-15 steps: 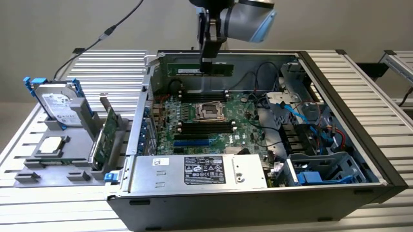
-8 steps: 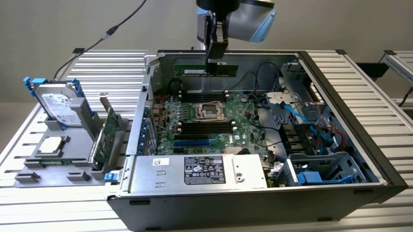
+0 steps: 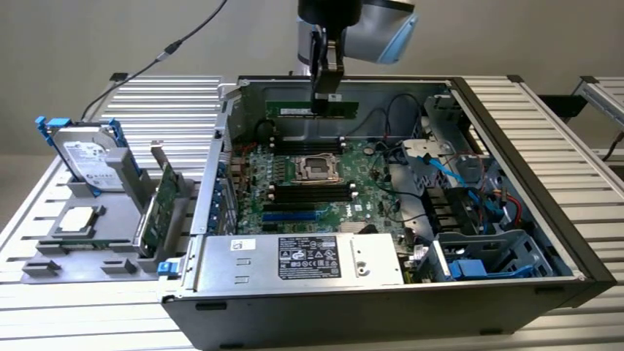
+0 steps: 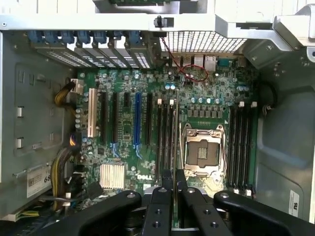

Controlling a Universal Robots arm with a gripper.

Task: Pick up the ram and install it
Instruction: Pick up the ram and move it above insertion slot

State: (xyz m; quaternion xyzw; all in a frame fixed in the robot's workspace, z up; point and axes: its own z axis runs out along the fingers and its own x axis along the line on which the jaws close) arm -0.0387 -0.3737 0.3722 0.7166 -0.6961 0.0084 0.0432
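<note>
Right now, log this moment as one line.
gripper: shut on ram | ram: held above motherboard, not seated | place: over open computer case

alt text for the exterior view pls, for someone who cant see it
A robot arm's claw holds the ram, a thin green stick, over the motherboard inside an open computer case. On a rack at the exterior view's left stand a hard drive and a larger green expansion card.
</note>
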